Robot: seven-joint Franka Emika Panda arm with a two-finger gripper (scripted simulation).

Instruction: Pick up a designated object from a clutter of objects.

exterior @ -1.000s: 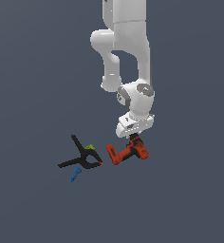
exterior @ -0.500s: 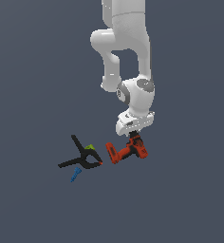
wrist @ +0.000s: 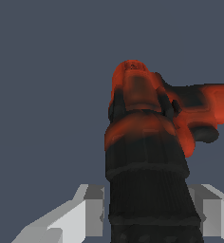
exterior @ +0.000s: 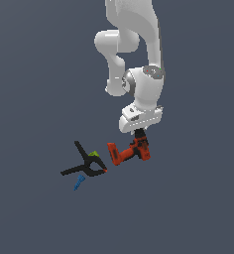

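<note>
Plain dark grey-blue floor (exterior: 34,74), no walls or edges in sight, sim render. Nearest the wrist cam: the drill's black chuck end fills the gap between the two pale fingers (wrist: 61,223), which flank it on both sides. Gripper (exterior: 139,134) is right down on the drill (exterior: 131,151); the drill has risen and tilted with it, so it's held by the chuck end. Drill body runs away from the cam, red-orange housing then handle branching off sideways. In the exterior view it is being lifted off the floor under the wrist, well to the right of the clamp (exterior: 87,163); tiny blue piece (exterior: 79,182) just below that clamp, apart from the drill. Judgement: to do this well, keep a firm hold on the chuck/neck and keep lifting straight up, since the heavy handle end may swing or tip.
</note>
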